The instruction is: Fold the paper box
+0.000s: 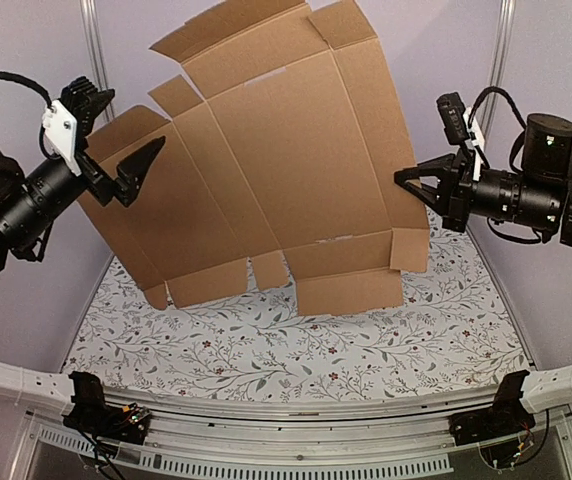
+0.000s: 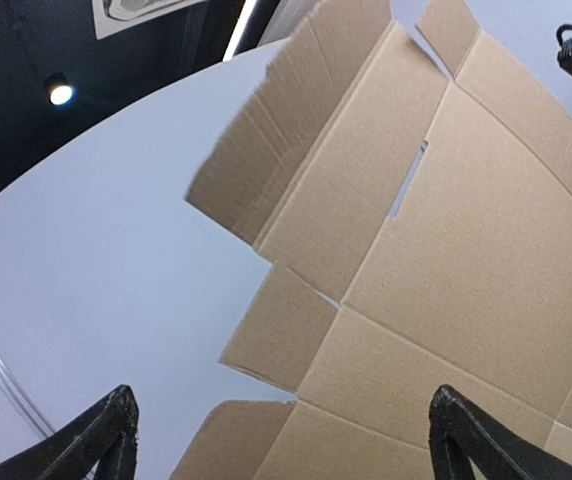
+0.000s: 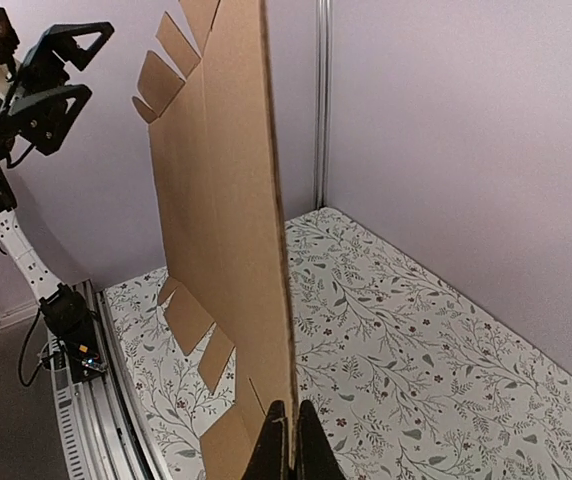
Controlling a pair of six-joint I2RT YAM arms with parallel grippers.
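From above, the box is a flat, unfolded sheet held upright and tilted over the tabletop; I cannot tell whether its lower flaps touch it. The right jaws are clamped on its right edge. The left jaws stand wide apart at its left side, gripping nothing.

Left wrist view: the box fills the space beyond the spread jaws, with creases and a slot showing and an outer flap bent at the upper left.

Right wrist view: the box is seen edge-on, rising from the pinched jaws above the tabletop.

Folding proper looks not yet begun. Next, I judge, the left jaws need a hold on a side panel, or the sheet must be laid down, so a crease can be bent.
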